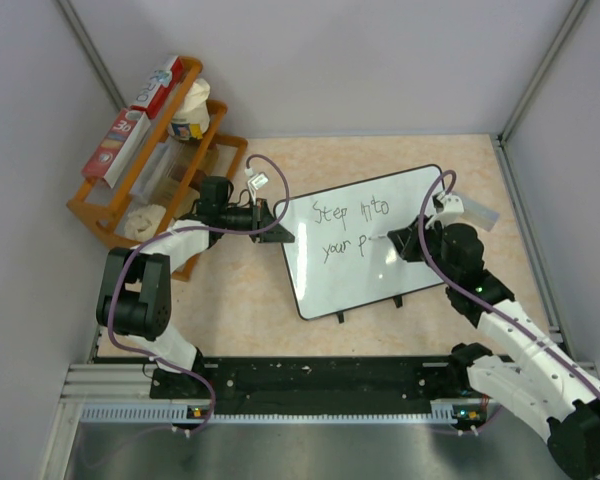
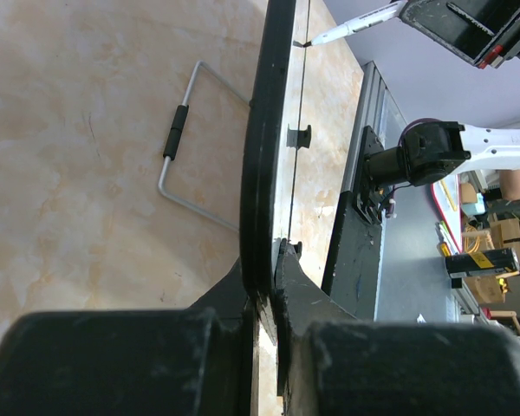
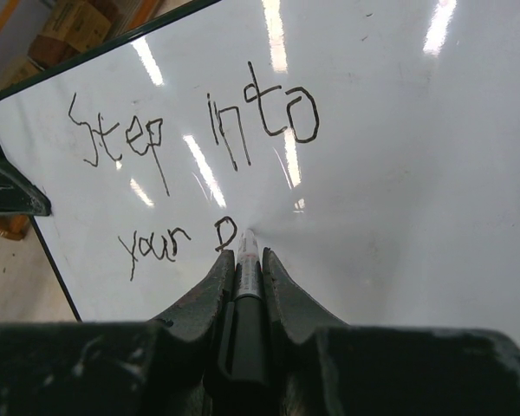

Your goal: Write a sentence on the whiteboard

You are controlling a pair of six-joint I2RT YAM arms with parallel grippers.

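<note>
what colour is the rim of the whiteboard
Black: a thin black rim runs around the white whiteboard. It shows best in the top external view.

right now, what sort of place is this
Probably a robot lab test cell: plain grey walls box in a table, the left arm and right arm are bolted to a dark rail at its near edge, and cardboard boxes sit beyond.
</note>
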